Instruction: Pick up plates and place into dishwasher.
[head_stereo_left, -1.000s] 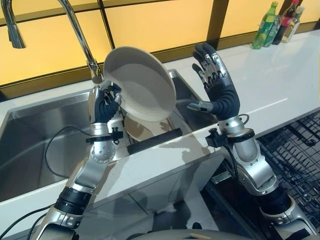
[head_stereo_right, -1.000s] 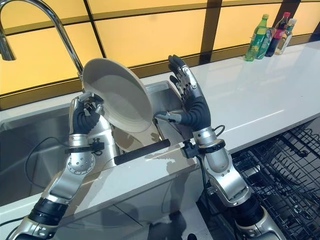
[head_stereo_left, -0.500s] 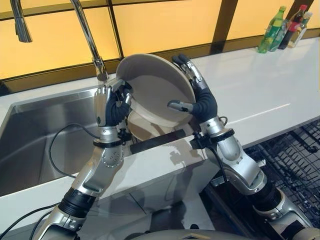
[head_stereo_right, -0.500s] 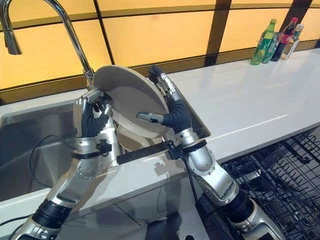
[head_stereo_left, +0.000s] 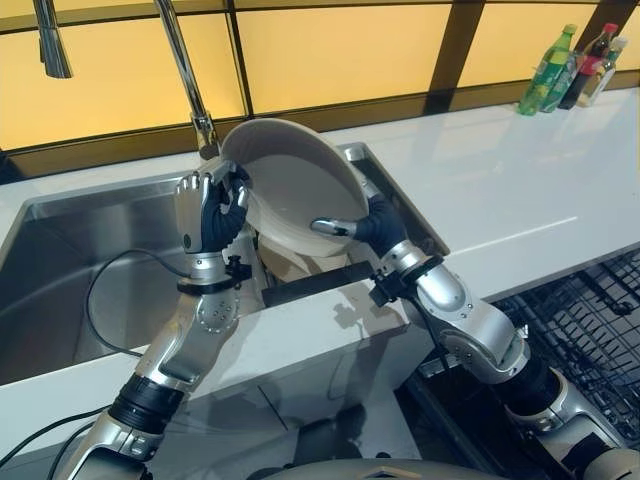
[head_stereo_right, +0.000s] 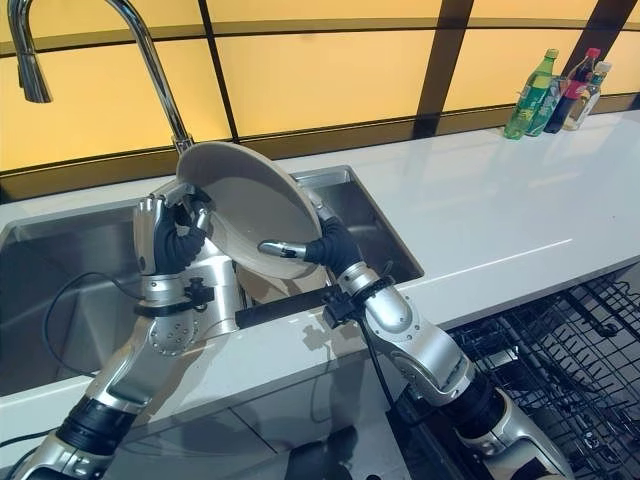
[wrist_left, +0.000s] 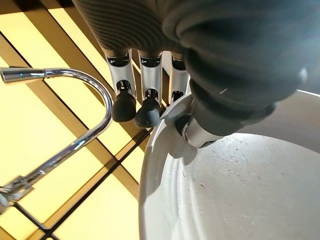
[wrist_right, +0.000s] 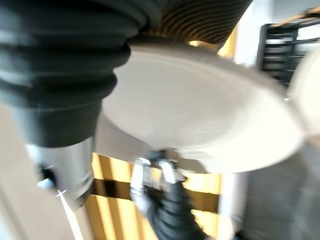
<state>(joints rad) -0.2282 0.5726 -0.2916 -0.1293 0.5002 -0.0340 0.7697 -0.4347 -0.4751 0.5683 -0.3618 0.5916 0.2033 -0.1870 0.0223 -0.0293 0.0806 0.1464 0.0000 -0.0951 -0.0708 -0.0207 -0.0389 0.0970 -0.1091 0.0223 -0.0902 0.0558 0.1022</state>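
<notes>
Left eye view: plate (head_stereo_left: 295, 185) tilted above the sink (head_stereo_left: 90, 260), left robot hand (head_stereo_left: 208, 205) curled on its left rim. Right eye view: right robot hand (head_stereo_right: 325, 245) cups the right edge, thumb across the face, other fingers hidden. Left wrist view: thumb pinching the rim. Dishwasher rack (head_stereo_right: 560, 350) near right, loading not yet done.

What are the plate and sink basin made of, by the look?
Plate: probably glazed ceramic or stoneware, off-white with faint specks and a soft sheen; melamine can't be ruled out. Sink basin: stainless steel, brushed grey with dull reflections along its walls.
</notes>
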